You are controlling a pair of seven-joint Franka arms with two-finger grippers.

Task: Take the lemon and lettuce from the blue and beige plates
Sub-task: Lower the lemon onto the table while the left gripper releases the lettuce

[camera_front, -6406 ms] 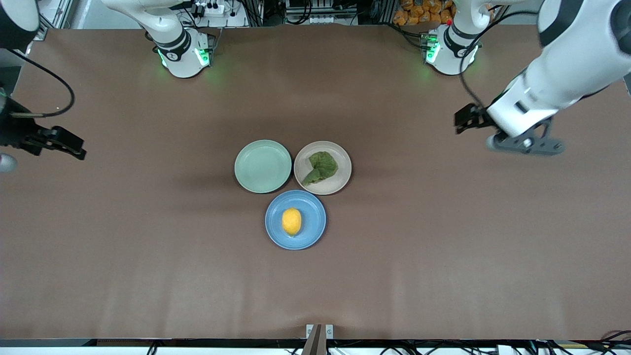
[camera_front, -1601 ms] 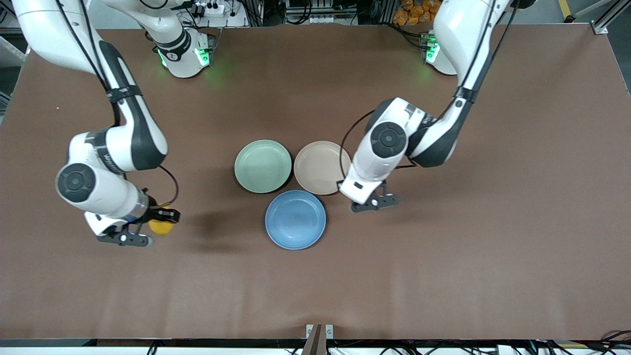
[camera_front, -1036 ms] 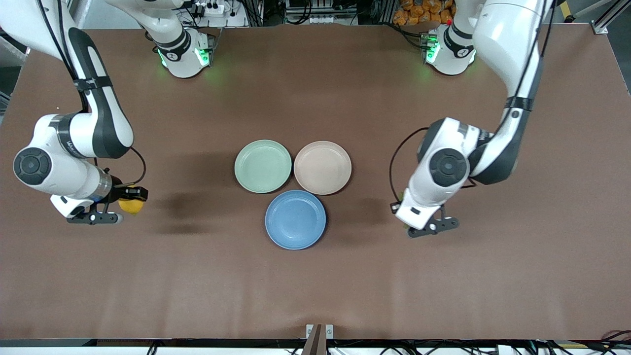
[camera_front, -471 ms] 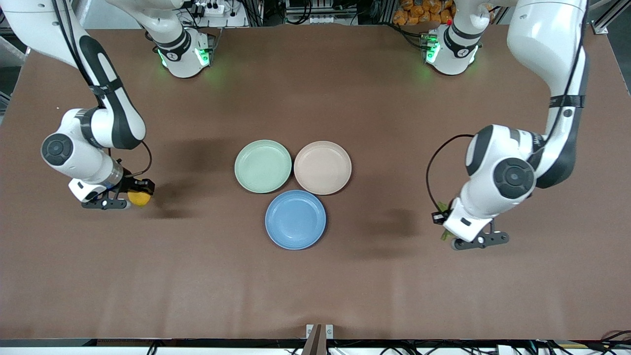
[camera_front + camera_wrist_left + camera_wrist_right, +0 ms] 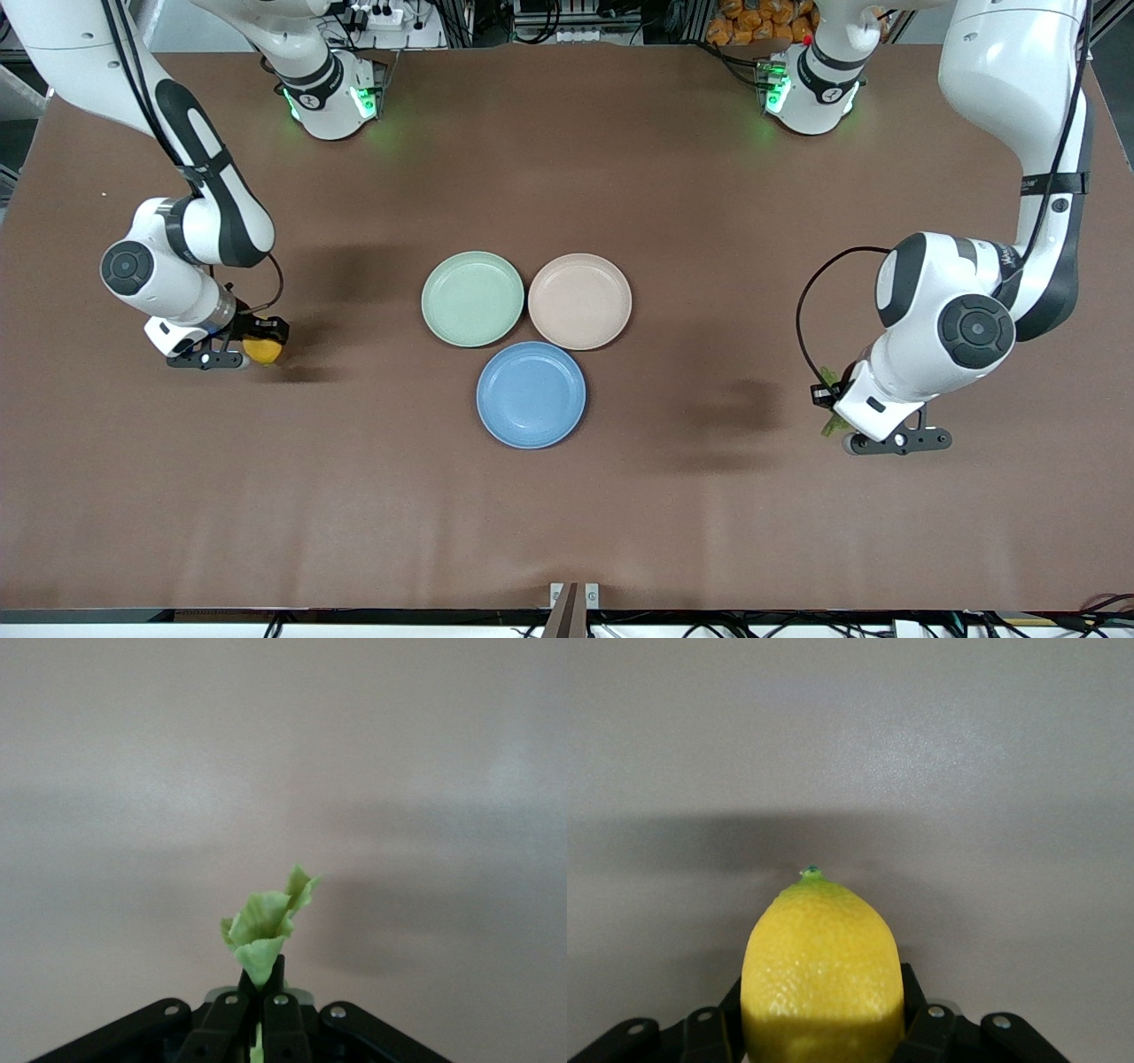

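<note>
Over the table toward the right arm's end, the right gripper (image 5: 251, 347) was clamped on the lemon (image 5: 822, 974), its black fingers (image 5: 923, 1028) pressing both flanks. The lemon's long axis ran straight out from the gripper, its small green-tipped nub leading away from the wrist. Its skin was bright yellow, finely pitted and oval in outline.

Toward the left arm's end, the left gripper (image 5: 833, 409) was closed on the lettuce (image 5: 262, 928), pinched around its middle between narrow black fingers (image 5: 232, 1020). The leaf was pale green, ruffled and folded, and stood out lengthwise from the fingertips.

At mid-table three smooth round plates lay touching, all bare: the blue plate (image 5: 531, 395) nearest the front camera, the beige plate (image 5: 579, 301) and a green plate (image 5: 472, 299) side by side farther off. The table (image 5: 567, 514) had a matte brown cover. No legible writing was seen.
</note>
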